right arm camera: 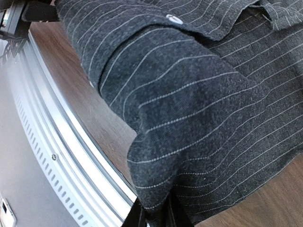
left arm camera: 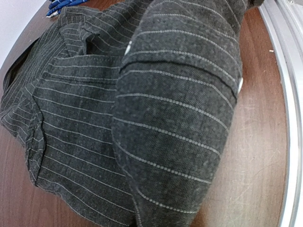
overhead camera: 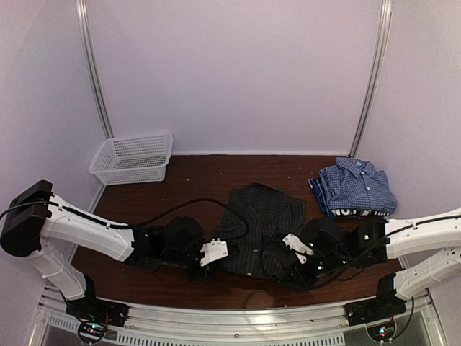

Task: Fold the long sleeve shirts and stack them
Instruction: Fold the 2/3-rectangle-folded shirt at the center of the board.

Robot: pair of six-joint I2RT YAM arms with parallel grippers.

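Note:
A black pinstriped long sleeve shirt [overhead camera: 261,223] lies partly folded in the middle of the brown table. My left gripper [overhead camera: 216,261] is at the shirt's near left edge. In the left wrist view a fold of the shirt [left arm camera: 175,118] rises close to the camera and hides the fingers, which are shut on it. My right gripper [overhead camera: 289,268] is at the near right edge. Its dark fingers [right arm camera: 138,218] pinch a bunched corner of the shirt [right arm camera: 175,123], lifted off the table. A stack of folded blue checked shirts [overhead camera: 356,189] sits at the back right.
A white mesh basket [overhead camera: 133,158] stands at the back left corner. The metal rail [right arm camera: 57,142] along the table's near edge runs just beside the right gripper. Pale walls close in the table on three sides.

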